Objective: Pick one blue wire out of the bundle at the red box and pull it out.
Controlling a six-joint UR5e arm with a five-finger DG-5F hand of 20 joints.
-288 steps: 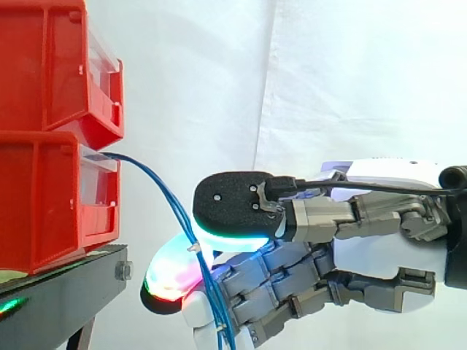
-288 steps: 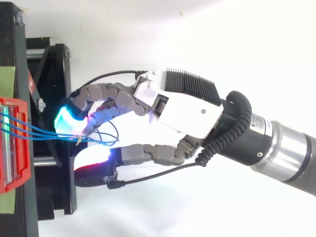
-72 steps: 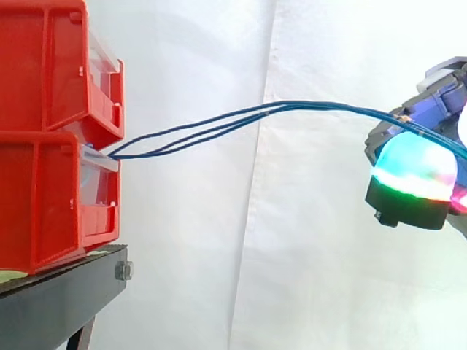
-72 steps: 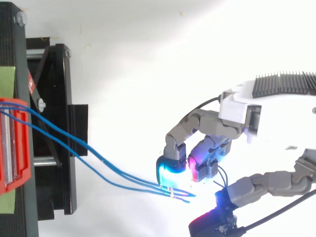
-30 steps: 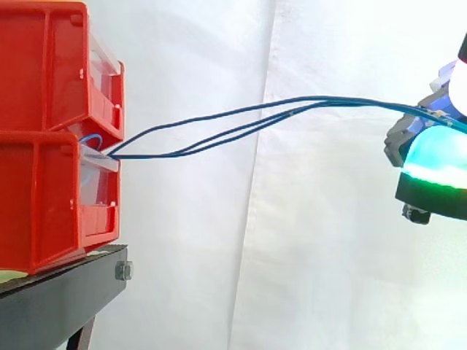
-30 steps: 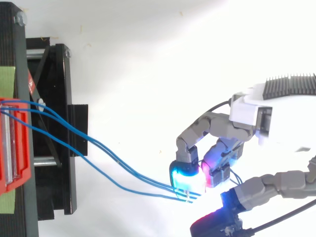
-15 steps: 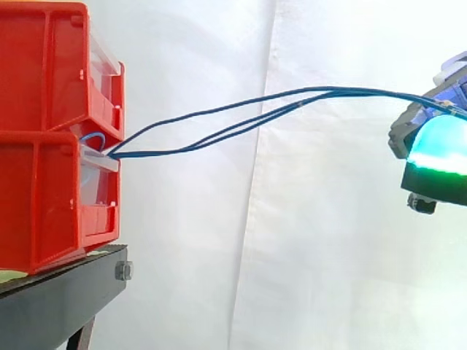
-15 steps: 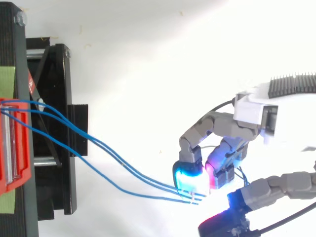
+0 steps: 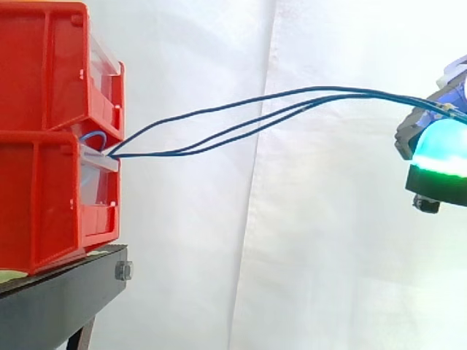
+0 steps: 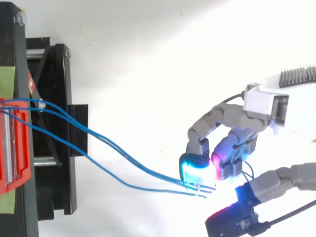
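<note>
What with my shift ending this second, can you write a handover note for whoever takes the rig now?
Hand: shut on the wires, pinched between curled fingers and thumb, well away from the box.
Wires: three blue ones arc from the lower red box's front to the hand; their far ends are still at the box.
Done: grasp made, wires drawn out across the gap.
Left: pull further until free. The task wants one wire; the hand seems to hold all three.

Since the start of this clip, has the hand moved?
Yes. The hand has moved right, away from the red box, in both views, its fingers pinching the wires.
</note>
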